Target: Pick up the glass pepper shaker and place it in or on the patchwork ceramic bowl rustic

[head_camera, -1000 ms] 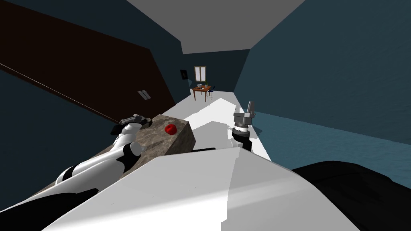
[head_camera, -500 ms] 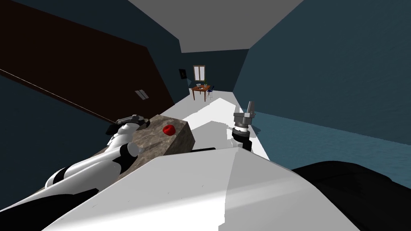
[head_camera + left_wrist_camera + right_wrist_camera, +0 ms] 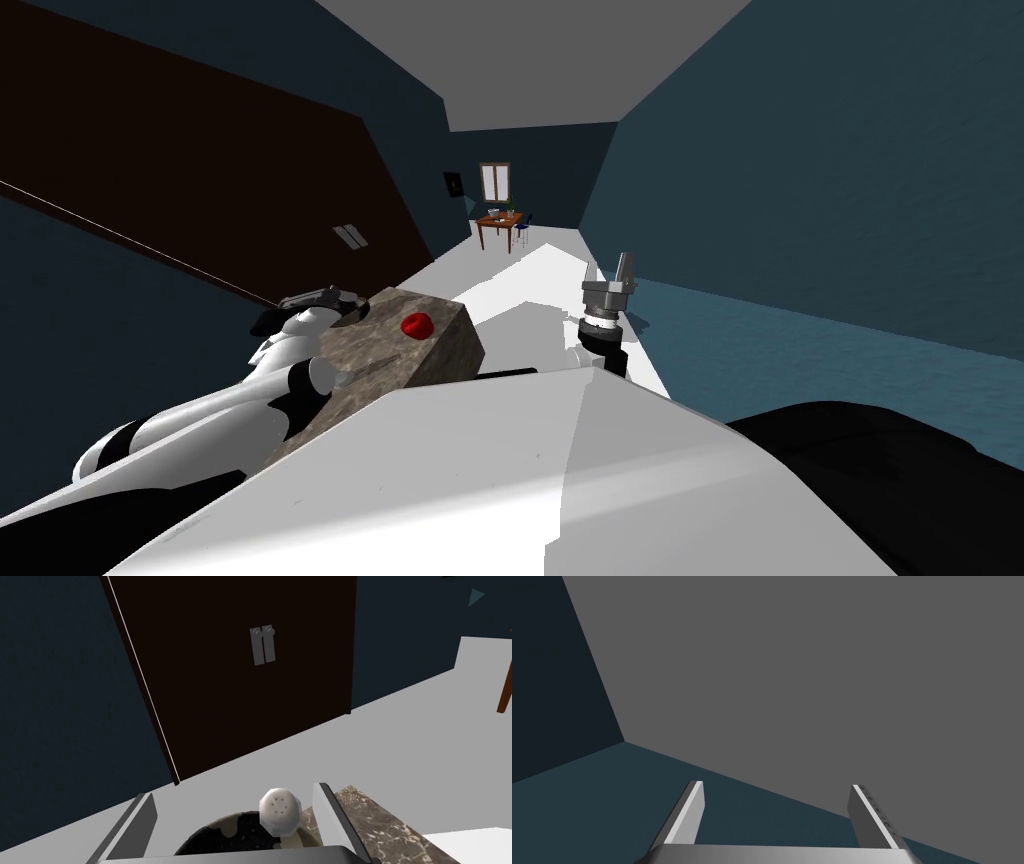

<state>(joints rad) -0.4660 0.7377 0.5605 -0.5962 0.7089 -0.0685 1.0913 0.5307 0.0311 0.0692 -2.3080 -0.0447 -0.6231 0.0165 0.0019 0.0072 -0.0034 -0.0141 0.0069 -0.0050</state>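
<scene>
Drew the left gripper (image 3: 330, 298) slightly leftward, farther from the small red round thing (image 3: 415, 325) on the mottled brown stone-topped block (image 3: 380, 352).

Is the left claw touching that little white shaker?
Apart. In the left wrist view the left gripper stands open around the shaker, counter showing between it and the nearer finger.

No readable text, label, brand, number or sign appears anywhere.

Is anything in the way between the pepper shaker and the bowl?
Nothing visible. The shaker stands right at the dark bowl, between the open fingers of the left gripper; whether it rests inside, I cannot tell.
</scene>
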